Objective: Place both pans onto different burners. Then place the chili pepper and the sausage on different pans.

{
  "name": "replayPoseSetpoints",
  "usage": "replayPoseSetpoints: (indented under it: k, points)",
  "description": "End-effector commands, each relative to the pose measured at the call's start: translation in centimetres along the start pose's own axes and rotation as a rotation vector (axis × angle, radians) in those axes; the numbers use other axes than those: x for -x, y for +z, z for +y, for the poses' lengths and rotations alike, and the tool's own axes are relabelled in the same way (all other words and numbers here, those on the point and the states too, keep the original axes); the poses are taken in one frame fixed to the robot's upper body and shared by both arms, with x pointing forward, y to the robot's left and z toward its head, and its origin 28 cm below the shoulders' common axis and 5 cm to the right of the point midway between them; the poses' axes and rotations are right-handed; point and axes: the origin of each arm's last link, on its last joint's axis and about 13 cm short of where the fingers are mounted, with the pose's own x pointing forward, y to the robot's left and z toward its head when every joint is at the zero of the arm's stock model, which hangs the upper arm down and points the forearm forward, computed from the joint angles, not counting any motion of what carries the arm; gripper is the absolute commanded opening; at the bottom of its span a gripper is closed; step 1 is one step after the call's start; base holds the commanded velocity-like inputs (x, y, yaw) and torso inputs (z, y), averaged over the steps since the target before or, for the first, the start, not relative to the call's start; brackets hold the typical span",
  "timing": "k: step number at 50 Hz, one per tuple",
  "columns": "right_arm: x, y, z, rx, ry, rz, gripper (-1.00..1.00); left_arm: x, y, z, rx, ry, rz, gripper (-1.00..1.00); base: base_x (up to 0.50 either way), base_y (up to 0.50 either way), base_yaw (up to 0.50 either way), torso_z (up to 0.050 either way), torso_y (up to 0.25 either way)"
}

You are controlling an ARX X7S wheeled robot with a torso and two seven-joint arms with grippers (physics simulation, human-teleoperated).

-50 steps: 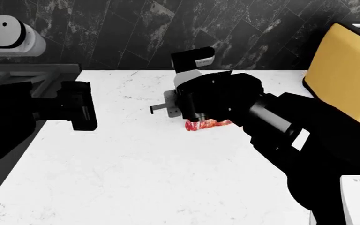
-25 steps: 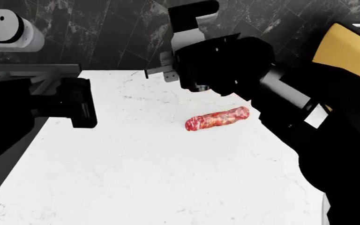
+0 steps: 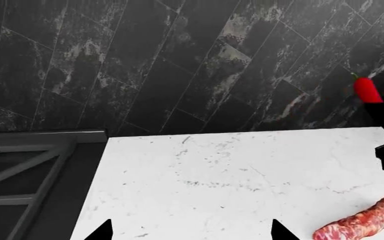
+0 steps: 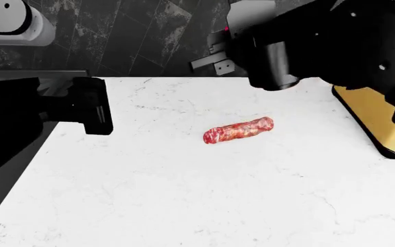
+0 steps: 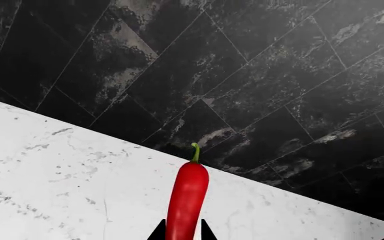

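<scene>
The sausage (image 4: 238, 130), mottled pinkish-red, lies alone on the white counter (image 4: 183, 195); it also shows in the left wrist view (image 3: 362, 225). My right gripper (image 5: 182, 232) is shut on the chili pepper (image 5: 186, 195) and holds it in the air above the counter's back edge, in front of the dark wall. That pepper (image 3: 367, 90) shows high up in the left wrist view too. My right arm (image 4: 307, 41) hangs above and behind the sausage. My left gripper (image 3: 190, 232) is open and holds nothing, hovering over the counter's left part, well apart from the sausage. Both pans are out of view.
The stove's dark grate bars (image 3: 25, 170) adjoin the counter's left edge; no burner itself shows. A yellow toaster with a dark rim (image 4: 379, 118) stands at the counter's right edge. A black tiled wall (image 4: 136, 36) closes the back.
My right gripper has risen from the counter beside the sausage with the chili pepper in it, moving back and to the right. The sausage, now uncovered, has not moved. The left arm barely shifted.
</scene>
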Motion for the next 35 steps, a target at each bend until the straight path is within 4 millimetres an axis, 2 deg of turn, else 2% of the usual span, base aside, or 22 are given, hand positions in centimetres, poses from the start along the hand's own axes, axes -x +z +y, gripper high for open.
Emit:
replayPoseSetpoints:
  k: [1,7,18,27,35]
  points:
    - [4.8,-0.7,-3.0,0.035,-0.035,-0.058,-1.0,-0.2,0.3,-0.6,-0.008,-0.027,-0.004,1.0,0.0,0.0,0.0,0.0,0.0]
    - [7.0,-1.1,-4.6,0.015,-0.054,-0.09,-1.0,-1.4,0.5,-1.5,-0.021,-0.075,-0.002,1.0,0.0,0.0,0.0,0.0,0.0]
    - [11.7,-0.8,-7.4,-0.023,-0.109,-0.169,-1.0,-4.2,0.8,-2.5,-0.094,-0.158,-0.003,1.0,0.0,0.0,0.0,0.0,0.0]
    - [13.9,-0.8,-8.8,-0.045,-0.161,-0.19,-1.0,-6.4,1.1,-3.5,-0.233,-0.254,0.006,1.0,0.0,0.0,0.0,0.0,0.0]
    - [15.3,-0.8,-9.7,-0.065,-0.2,-0.204,-1.0,-9.2,1.2,-4.5,-0.355,-0.321,0.024,1.0,0.0,0.0,0.0,0.0,0.0]
